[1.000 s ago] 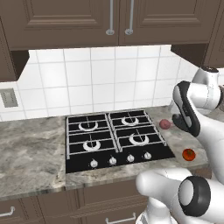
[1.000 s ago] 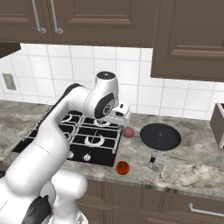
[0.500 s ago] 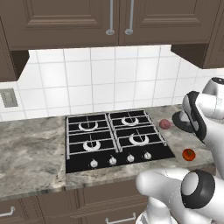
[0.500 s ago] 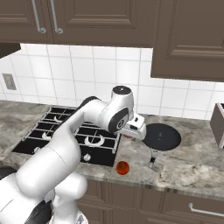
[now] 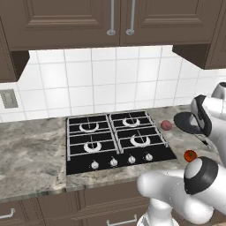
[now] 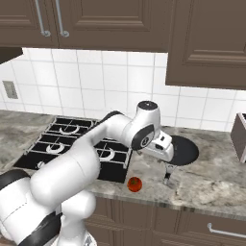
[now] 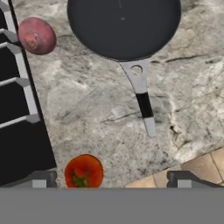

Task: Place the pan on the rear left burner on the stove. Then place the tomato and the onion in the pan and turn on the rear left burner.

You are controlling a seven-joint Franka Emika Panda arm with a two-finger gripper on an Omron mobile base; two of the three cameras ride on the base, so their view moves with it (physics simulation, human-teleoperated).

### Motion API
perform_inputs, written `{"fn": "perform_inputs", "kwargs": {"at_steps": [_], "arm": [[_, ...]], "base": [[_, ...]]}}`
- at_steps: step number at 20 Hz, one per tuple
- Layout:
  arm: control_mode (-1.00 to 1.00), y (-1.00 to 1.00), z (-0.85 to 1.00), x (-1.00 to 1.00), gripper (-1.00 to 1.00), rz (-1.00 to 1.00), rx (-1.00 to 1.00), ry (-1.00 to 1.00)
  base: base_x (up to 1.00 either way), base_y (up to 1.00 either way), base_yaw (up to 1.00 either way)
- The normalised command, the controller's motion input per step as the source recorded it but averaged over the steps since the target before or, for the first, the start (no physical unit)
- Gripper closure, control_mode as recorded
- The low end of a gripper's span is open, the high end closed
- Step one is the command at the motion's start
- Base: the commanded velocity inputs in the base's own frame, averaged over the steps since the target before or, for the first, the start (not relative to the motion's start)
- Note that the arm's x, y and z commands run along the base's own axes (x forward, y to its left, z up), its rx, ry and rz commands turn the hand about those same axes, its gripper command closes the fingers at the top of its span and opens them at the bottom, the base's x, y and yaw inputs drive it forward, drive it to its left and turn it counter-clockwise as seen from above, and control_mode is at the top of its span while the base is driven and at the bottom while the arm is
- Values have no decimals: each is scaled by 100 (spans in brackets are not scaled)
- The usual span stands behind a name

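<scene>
Pan look: the pan [image 7: 123, 27] is being seen as a shallow round black dish with a grey bracket and a short handle, dark in the middle and grey at the tip.
Pan place: it is being left on the granite counter [image 7: 100, 105], right of the stove [image 5: 115, 141], off every burner.
Pan axis: in the hand view the handle is being pointed down the frame, toward the counter's front edge.
Neighbours: the onion [image 7: 36, 36] is being seen beside the stove's edge, the tomato [image 7: 84, 171] nearer the front.
Gripper: the gripper [image 7: 109, 180] is being held wide apart above the counter, grasping nothing.
Change: the arm is being swung rightward off the stove, now over the pan's handle.
</scene>
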Motion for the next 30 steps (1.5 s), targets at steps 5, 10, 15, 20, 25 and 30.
{"fn": "perform_inputs", "kwargs": {"at_steps": [5,10,15,20,25,30], "arm": [[-100,-43,-24,0,-100,-2,0,3],[-100,-35,-27,0,-100,0,0,0],[-100,-27,-29,0,-100,0,0,0],[-100,-7,-28,4,-100,0,0,0],[-100,-1,-19,15,-100,0,0,1],[-100,0,-17,22,-100,0,0,1]], "base": [[0,0,0],[0,0,0],[0,0,0],[0,0,0],[0,0,0],[0,0,0]]}}
